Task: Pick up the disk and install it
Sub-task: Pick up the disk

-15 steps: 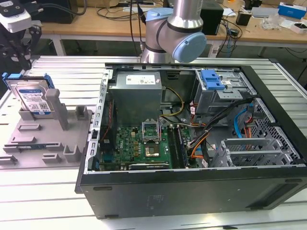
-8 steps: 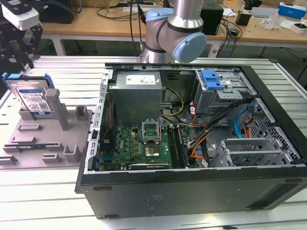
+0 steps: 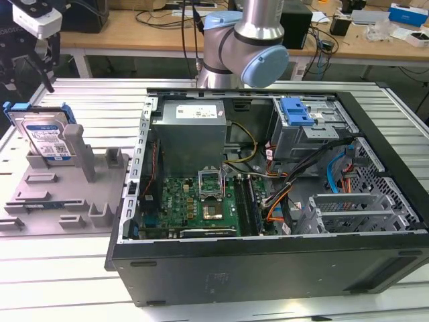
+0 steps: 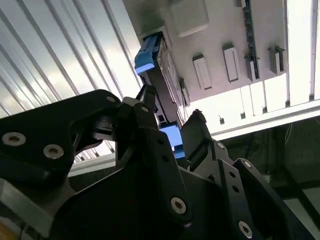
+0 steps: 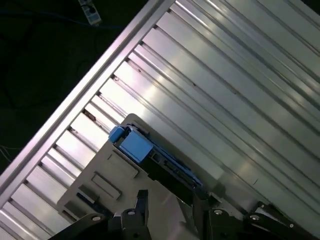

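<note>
Exterior view high over computer case [image 3: 268,268]; both wrist views close above disk [image 4: 148,58] [image 5: 135,144]

Cluttered wooden bench [image 3: 127,32] behind a ribbed metal table [image 3: 60,285].

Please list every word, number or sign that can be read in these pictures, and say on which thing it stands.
Black gripper: "ROBOTIQ", readable in part.
Disk, standing in the grey holder: its white-and-blue label carries print, too small to read.
Power supply inside the computer case: its white sticker carries print, too small to read.
</note>
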Motion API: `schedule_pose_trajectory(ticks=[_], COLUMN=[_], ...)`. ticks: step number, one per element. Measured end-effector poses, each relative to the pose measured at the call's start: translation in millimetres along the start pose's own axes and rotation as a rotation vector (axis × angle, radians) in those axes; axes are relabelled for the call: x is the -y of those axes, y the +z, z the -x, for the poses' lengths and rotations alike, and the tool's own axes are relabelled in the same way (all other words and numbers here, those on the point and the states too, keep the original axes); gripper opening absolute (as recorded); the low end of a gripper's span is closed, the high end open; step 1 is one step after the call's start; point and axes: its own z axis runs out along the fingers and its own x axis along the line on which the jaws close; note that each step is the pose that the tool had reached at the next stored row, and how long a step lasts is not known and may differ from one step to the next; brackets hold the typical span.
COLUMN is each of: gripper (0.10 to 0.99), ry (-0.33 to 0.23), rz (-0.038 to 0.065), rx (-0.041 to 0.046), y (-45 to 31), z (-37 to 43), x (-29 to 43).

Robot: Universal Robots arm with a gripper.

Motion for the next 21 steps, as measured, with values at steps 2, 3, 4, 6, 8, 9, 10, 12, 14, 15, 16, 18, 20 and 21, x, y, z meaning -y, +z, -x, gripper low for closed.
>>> schedule_pose_trajectory(ticks=[2, 3, 4, 6, 8, 9, 10, 12, 14, 15, 16, 18, 20, 21], gripper=[0.482, 0.482, 0.482, 0.482, 0.482, 0.482, 0.482, 0.482, 0.482, 0.482, 0.482, 0.482, 0.482, 0.482], ry=[-0.053, -0.071, -0.093, -0.128, -0.16, -0.177, -0.201, -0.243, -0.282, -0.307, -0.325, -0.359, -0.402, -0.415], rz=[0.001, 0.002, 0.002, 0.0, -0.003, -0.005, -0.007, -0.01, -0.011, -0.012, -0.013, -0.015, -0.017, -0.018], rx=[-0.0023, -0.0031, -0.0043, -0.0085, -0.0138, -0.0163, -0.0203, -0.0245, -0.0247, -0.0245, -0.0243, -0.0239, -0.023, -0.0226], y=[0.1, 0.2, 0.3, 0.3, 0.4, 0.4, 0.4, 0.6, 0.7, 0.9, 1.0, 1.2, 1.5, 1.6], z=[0.1, 0.1, 0.1, 0.1, 0.1, 0.1, 0.1, 0.0, 0.0, 0.1, 0.1, 0.1, 0.1, 0.1], x=[0.1, 0.1, 0.1, 0.2, 0.1, 0.1, 0.1, 0.2, 0.1, 0.2, 0.1, 0.2, 0.1, 0.2])
